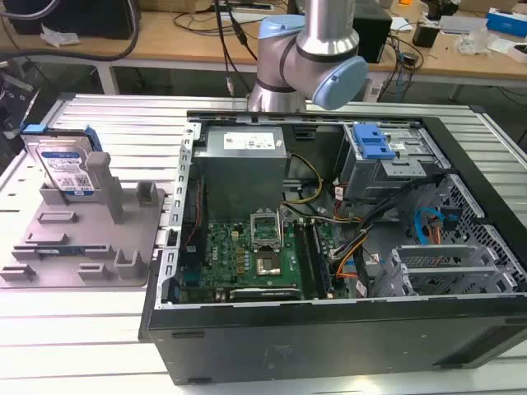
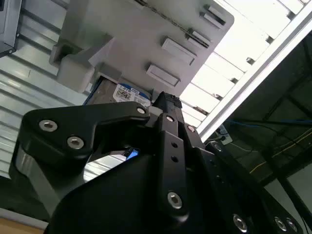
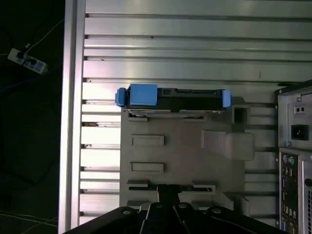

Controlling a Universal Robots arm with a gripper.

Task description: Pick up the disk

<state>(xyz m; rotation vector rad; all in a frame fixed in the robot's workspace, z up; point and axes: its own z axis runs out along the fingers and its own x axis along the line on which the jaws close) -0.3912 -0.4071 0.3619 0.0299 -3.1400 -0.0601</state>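
one disk (image 1: pixel 66 169) is what you have to look at, and it stands upright on its long edge in the grey holder tray (image 1: pixel 49 247). it sits in the slot at the tray's far end, just behind a tall grey post (image 1: pixel 100 177). its white-and-blue label (image 1: pixel 69 174) faces the exterior camera. the tray lies on the slatted table (image 1: pixel 115 115), at the exterior view's left of the open computer case (image 1: pixel 329 346) and just beside it.

in the first wrist view you look down on the disk's top edge, with blue rails (image 3: pixel 143 95) at both its ends. there your gripper (image 3: pixel 169 191) shows against the tray's edge opposite the disk, well apart from it. it holds nothing and touches nothing. you cannot tell whether it is spread or pressed together, since its black body blocks the sight in both wrist views. in the second wrist view the disk's label peeks out just beyond the gripper's tip.

your arm (image 1: pixel 313 58) rises behind the case, by its rear wall.
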